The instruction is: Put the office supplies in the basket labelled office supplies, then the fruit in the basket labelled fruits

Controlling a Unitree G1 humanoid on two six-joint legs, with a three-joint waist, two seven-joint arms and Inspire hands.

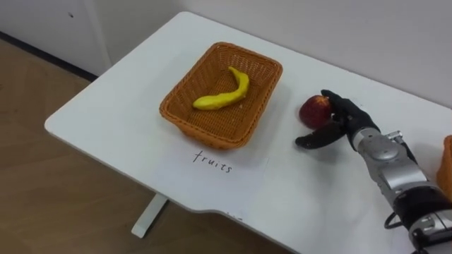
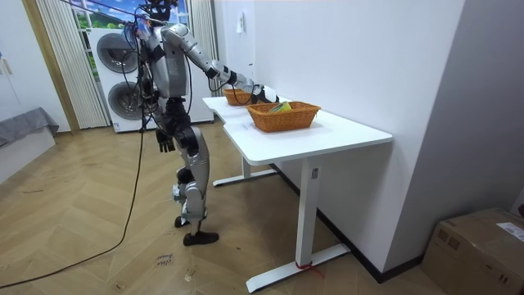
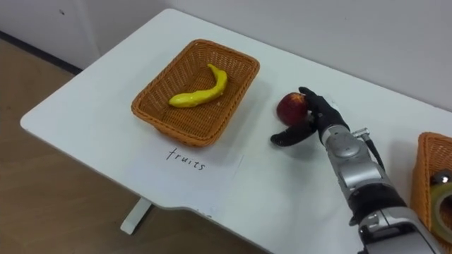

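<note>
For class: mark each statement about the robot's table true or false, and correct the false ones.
1. The banana lies inside the wicker basket. True.
2. The apple is in the same basket as the banana. False: it sits on the white table, to the right of the basket.
3. A paper label lies on the table in front of the basket. True.
4. The robot's left hand is at the apple. False: it is the right hand, reaching in from the right and touching the apple's right side.
</note>
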